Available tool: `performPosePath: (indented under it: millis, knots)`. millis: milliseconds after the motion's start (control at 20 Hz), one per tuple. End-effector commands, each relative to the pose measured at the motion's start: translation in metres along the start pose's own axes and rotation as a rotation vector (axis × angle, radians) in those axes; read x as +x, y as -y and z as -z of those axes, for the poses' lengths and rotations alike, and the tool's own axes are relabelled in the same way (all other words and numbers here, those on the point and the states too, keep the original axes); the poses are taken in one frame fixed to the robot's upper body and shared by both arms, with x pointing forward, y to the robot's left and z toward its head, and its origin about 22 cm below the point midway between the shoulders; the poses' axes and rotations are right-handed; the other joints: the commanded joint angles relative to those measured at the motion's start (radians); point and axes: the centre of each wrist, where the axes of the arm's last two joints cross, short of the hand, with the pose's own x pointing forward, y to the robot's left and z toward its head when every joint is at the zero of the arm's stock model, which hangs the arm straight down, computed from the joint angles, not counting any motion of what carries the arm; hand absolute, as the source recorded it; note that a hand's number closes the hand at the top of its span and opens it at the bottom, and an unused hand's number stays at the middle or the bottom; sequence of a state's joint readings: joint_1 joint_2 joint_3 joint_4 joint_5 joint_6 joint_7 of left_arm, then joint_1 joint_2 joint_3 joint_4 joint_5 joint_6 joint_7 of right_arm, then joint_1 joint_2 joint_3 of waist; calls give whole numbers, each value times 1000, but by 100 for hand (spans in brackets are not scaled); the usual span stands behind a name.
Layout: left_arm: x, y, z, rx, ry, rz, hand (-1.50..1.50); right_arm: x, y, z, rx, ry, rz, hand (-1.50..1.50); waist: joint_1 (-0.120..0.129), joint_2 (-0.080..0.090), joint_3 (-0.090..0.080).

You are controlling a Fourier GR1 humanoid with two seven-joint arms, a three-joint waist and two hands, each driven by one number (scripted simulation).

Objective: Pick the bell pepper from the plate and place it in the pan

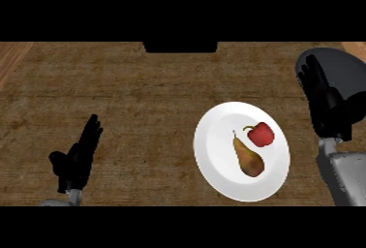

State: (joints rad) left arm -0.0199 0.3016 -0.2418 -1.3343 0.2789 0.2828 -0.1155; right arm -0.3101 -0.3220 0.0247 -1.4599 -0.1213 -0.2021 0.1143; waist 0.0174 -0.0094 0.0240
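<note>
1. The red bell pepper is lying on the white plate, in the plate's upper right part, nearer to my right hand than to my left.
2. Its short curved green stem is pointing up and to the left, toward the plate's middle, while its rounded body is spreading down and to the right; its long axis is running along that diagonal, though the pepper is only a little longer than it is wide.
3. A brownish pear is sharing the plate, lying just beside the pepper on its lower left; the pear's thin end is pointing up toward the pepper's stem and its broad end is sitting lower on the plate. I cannot tell whether the two are touching.
4. The dark grey pan is showing at the upper right, partly cut off by the view's edge, and my right hand is hanging in front of it, fingers straight and relaxed, holding nothing, just to the right of the plate's rim.
5. My left hand is resting open at the lower left, fingers up, well apart from the plate.
6. Everything is sitting on the brown wood-grain counter, with a black block at its top edge
</note>
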Motion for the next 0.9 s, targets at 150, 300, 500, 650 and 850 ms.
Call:
performPosePath:
  millis: [150,300,500,650,850]
  knots:
    - [53,-2,30,-29,196,52,0,18,-57,-1,750,141,-41,150,85,23,-16]
    - [67,7,36,-80,249,47,0,25,-72,-8,1113,199,-151,150,106,29,-18]
    - [77,-5,42,-26,227,34,0,46,3,15,1015,587,-119,-150,12,24,-13]
    - [85,-13,48,-6,234,37,0,72,53,31,985,748,-195,-150,1,25,-15]
    - [107,-7,57,-12,228,38,0,103,101,48,1051,792,-332,-150,10,26,-18]
